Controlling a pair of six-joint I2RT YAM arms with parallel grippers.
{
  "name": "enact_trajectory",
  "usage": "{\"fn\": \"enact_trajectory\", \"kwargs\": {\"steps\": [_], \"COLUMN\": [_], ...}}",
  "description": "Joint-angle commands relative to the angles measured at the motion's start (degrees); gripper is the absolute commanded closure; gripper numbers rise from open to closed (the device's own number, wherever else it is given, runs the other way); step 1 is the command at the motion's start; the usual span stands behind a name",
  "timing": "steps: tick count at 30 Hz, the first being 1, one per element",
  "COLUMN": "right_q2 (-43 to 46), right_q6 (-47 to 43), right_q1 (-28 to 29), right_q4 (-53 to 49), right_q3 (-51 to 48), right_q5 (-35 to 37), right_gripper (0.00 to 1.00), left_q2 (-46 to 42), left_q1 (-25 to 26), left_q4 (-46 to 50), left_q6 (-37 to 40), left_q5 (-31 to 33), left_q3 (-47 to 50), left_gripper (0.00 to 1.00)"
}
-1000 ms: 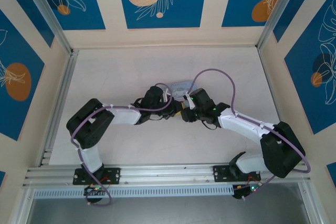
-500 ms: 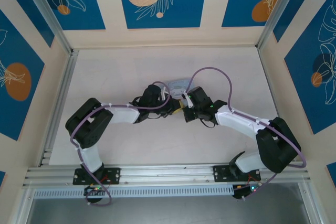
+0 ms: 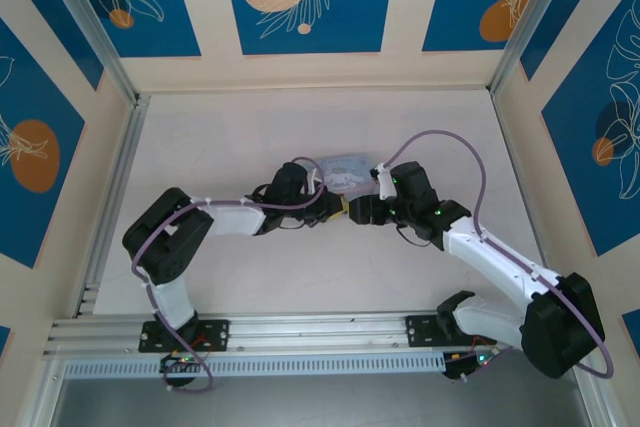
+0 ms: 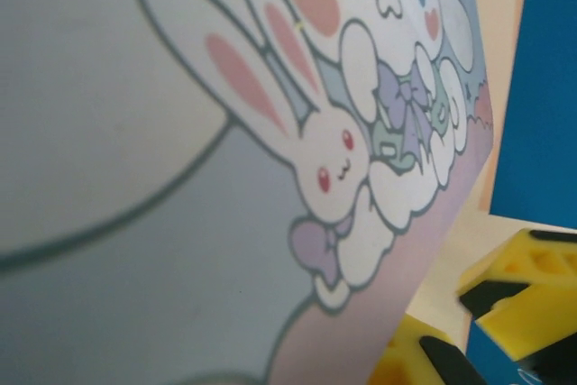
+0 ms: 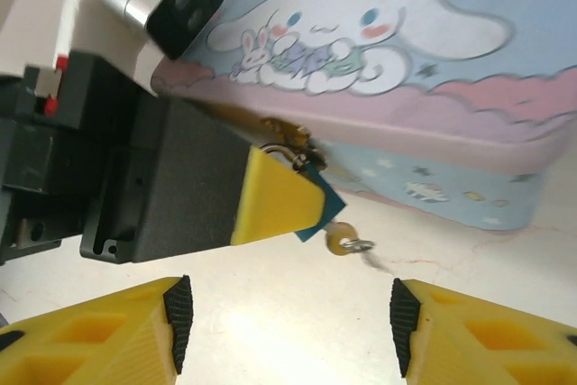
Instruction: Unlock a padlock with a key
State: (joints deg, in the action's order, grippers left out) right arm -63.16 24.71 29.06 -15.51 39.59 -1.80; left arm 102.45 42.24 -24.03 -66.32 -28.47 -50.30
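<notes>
Pinching the padlock (image 5: 315, 206) at its tip, the left gripper (image 3: 338, 209) sits in the middle of the table (image 3: 220, 147), just in front of the tin (image 3: 345, 165). From the right wrist, one of its yellow fingers (image 5: 275, 197) lies flat over the lock. The other finger is hidden behind, so the jaws look nearly closed on the lock, though the far side of the grasp cannot be seen. A bluish corner of the padlock pokes out past the finger's tip. A thin shackle curls out above the finger's top edge, close against the tin's side wall. Whether lock and tin touch, I cannot tell.

The key (image 5: 347, 242) sits right at the padlock's lower end. It has a small round tan head with a silvery bit beyond it, and a soft grey shadow lies on the table just beside it. Whether it is in the keyhole is too small to tell.

The right gripper (image 5: 290, 317) faces the left one, tip to tip in the top view. Its two yellow fingers (image 5: 99, 335) stand wide apart with nothing between them. They are nearer the camera than the padlock and key, one to either side, touching neither. From the left wrist, the tin's cartoon lid looms very close and blurred, with the left gripper's fingers at the lower right corner.
</notes>
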Motion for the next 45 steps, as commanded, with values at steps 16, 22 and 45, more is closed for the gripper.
{"fn": "enact_trajectory", "kwargs": {"steps": [16, 22, 45], "right_q2": [-7.0, -11.4, -20.4], "right_q6": [0.9, -0.1, -1.1], "right_q1": [10.8, 15.9, 18.5], "right_q4": [1.9, 2.4, 5.4], "right_q3": [-4.0, -3.0, 3.9], "right_q5": [11.0, 23.4, 25.1], "right_gripper": [0.45, 0.52, 0.79], "left_q2": [-3.1, -3.6, -3.5], "left_q1": [0.1, 0.1, 0.2], "left_q4": [9.6, 10.3, 10.6], "left_q6": [6.4, 6.5, 6.2], "left_q5": [-2.4, -3.3, -4.4], "left_q3": [1.4, 0.7, -0.3], "left_gripper": [1.00, 1.00, 1.00]}}
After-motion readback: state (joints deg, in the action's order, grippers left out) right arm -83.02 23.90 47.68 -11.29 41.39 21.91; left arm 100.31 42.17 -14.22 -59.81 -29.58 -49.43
